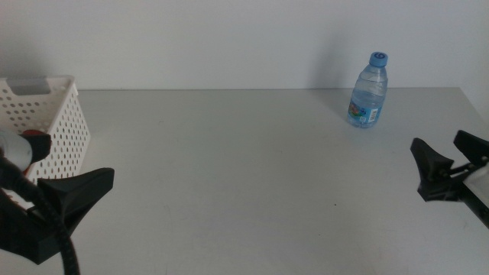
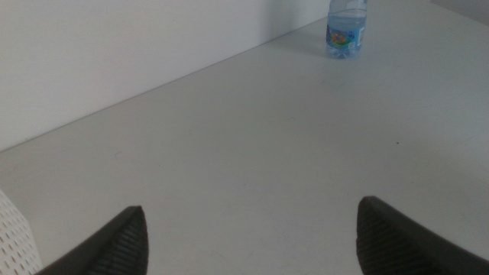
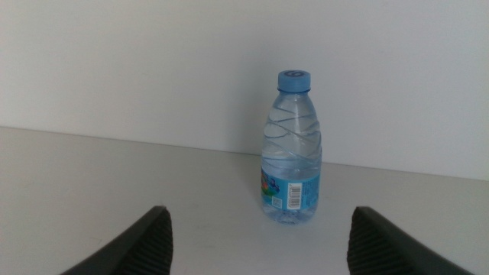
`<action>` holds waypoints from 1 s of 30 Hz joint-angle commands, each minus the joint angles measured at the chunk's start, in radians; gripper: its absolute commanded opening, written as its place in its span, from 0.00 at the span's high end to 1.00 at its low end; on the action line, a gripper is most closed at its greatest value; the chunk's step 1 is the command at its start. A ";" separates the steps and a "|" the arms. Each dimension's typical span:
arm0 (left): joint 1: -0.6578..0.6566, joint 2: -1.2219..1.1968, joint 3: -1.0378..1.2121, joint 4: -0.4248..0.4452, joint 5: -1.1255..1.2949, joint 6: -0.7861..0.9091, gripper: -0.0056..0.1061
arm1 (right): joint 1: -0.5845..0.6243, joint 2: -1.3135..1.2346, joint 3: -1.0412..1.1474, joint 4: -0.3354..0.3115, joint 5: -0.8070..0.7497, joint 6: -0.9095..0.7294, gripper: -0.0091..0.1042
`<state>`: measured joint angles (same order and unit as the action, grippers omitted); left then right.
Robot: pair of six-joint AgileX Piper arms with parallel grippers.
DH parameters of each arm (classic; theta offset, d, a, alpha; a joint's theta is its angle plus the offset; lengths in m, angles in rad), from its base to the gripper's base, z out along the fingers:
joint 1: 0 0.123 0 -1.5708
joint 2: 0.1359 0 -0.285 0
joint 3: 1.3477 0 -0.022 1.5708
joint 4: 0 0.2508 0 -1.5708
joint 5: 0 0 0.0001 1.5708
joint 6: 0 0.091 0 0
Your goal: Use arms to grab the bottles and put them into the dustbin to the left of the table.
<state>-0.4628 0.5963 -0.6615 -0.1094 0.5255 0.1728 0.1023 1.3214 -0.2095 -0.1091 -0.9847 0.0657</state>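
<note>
- In the middle view we see a wide light-grey table [image 1: 252, 176] against a plain white wall [image 1: 229, 38].
- A clear water bottle [image 1: 370, 92] with a blue cap stands upright near the far edge of the table, toward the right side, well apart from everything else.
- The white dustbin [image 1: 57, 114], its walls pierced by round holes, sits at the far left edge of the table; only part of it is in view.
- The left gripper [image 1: 65, 202] comes in at the lower left, near the dustbin. One dark wedge finger is plain to see here; something red and white shows just behind it, too cut off for us to identify.
- The right gripper [image 1: 451, 156] comes in at the right edge, near the bottle but not touching it, with its two dark jaws spread apart and nothing between them.
- In the left wrist view we see the left gripper [image 2: 252, 229] with its jaws set wide over bare table [image 2: 252, 137], holding nothing. The bottle [image 2: 345, 29] stands far off by the wall, and a corner of the dustbin [image 2: 15, 237] shows beside one jaw.
- In the right wrist view the right gripper [image 3: 260, 241] is wide and empty. The bottle [image 3: 292, 149] stands upright straight ahead between the lines of the two jaws, apart from them, its blue label and barcode facing us.
</note>
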 commanded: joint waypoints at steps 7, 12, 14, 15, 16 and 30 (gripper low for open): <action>-0.005 0.003 -0.028 -0.007 -0.075 -0.015 0.11 | -0.008 0.279 -0.314 -0.054 -0.089 0.018 0.37; -0.005 0.003 -0.028 -0.007 -0.075 -0.015 0.11 | -0.008 0.404 -0.493 -0.057 -0.001 0.020 0.26; -0.005 0.003 -0.028 -0.007 -0.075 -0.015 0.11 | -0.008 0.446 -0.563 -0.037 0.030 0.019 0.22; -0.005 0.003 -0.028 -0.007 -0.075 -0.015 0.11 | -0.008 0.470 -0.595 -0.022 0.046 0.017 0.20; -0.005 0.003 -0.028 -0.007 -0.075 -0.015 0.11 | -0.008 0.488 -0.621 -0.007 0.057 0.016 0.19; -0.005 0.003 -0.028 -0.007 -0.075 -0.015 0.11 | -0.013 0.810 -1.019 0.138 0.109 -0.017 0.25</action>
<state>-0.4628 0.5963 -0.6615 -0.1094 0.5255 0.1728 0.0953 2.1652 -1.1698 0.0235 -0.8102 0.0532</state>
